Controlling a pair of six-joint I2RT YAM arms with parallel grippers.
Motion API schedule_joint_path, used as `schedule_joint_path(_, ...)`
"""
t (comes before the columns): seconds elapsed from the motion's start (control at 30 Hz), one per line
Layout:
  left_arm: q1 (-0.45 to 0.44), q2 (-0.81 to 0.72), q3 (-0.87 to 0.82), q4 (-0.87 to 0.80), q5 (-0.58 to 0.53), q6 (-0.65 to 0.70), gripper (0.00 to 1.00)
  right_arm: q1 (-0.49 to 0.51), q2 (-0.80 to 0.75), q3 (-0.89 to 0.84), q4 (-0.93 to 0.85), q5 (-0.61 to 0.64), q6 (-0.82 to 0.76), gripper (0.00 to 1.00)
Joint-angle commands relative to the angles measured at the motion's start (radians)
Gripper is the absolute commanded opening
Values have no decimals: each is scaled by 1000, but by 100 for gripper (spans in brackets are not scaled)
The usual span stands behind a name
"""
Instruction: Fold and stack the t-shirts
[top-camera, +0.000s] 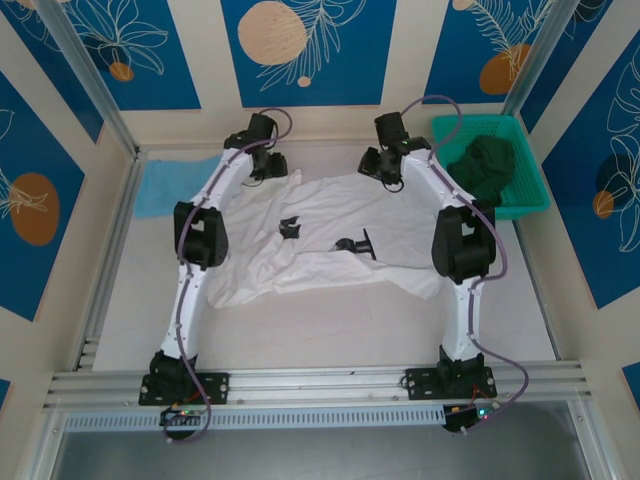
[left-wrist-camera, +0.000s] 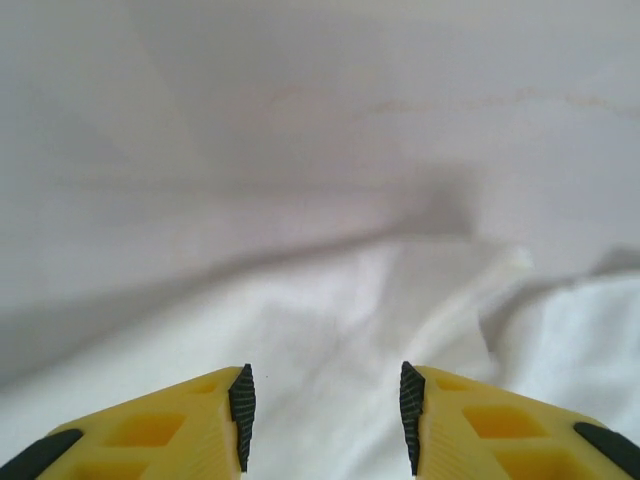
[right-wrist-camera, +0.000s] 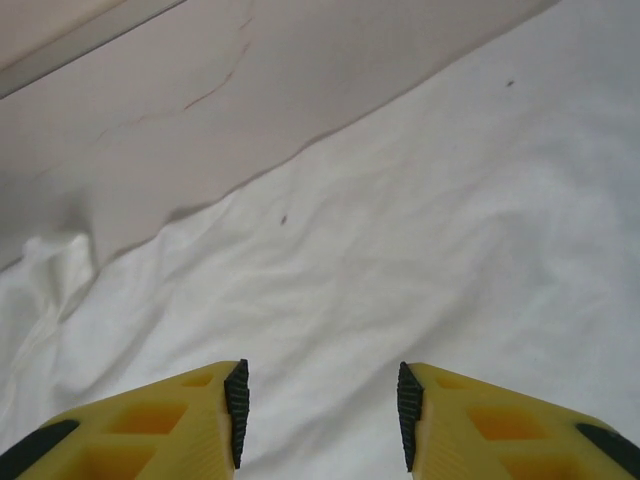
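A large white t-shirt (top-camera: 330, 212) lies crumpled and spread across the middle of the table, with small black prints (top-camera: 289, 228) facing up. A light-blue t-shirt (top-camera: 160, 187) lies flat at the far left. My left gripper (top-camera: 270, 170) hangs over the white shirt's far left edge. In the left wrist view it (left-wrist-camera: 325, 405) is open, with white cloth (left-wrist-camera: 320, 320) below the gap and nothing pinched. My right gripper (top-camera: 387, 176) hovers over the far right edge. It (right-wrist-camera: 320, 400) is open too, above smooth white cloth (right-wrist-camera: 400, 250).
A green basket (top-camera: 533, 170) at the far right holds a dark green garment (top-camera: 483, 165). Bare pale table (left-wrist-camera: 300, 120) lies just beyond the shirt's far edge, up to the back wall. Metal frame rails run along the left side and the near edge.
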Motion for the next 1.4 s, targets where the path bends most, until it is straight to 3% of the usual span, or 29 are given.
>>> schedule_joint_path(0.0, -15, -239, -289, 60, -53, -49, 40, -7, -38, -132, 8, -55, -37, 45)
schedule_joint_path(0.2, -34, -418, -701, 167, -82, -146, 31, -9, -53, -265, -33, -65, -13, 44)
schedule_joint_path(0.37, -39, -428, -823, 185, -124, -203, 29, -5, -33, -297, -47, -95, 1, 44)
schedule_joint_path(0.53, -35, -347, -786, 161, -141, -206, 29, -9, 20, -273, -60, -93, 23, 44)
schedule_joint_path(0.73, -31, -204, -610, 99, -141, -181, 29, -42, 83, -221, -71, -93, 64, 44)
schedule_joint_path(1.07, -31, 103, -54, -118, -95, -125, 31, -73, 192, -1, -147, -43, 85, 48)
schedule_joint_path(1.23, -43, 7, -24, -121, -49, -126, 44, -37, 80, 54, -172, -1, 46, 55)
schedule_joint_path(1.37, -55, -178, -158, -62, -21, -140, 56, -1, -152, -109, -117, 39, 52, 59)
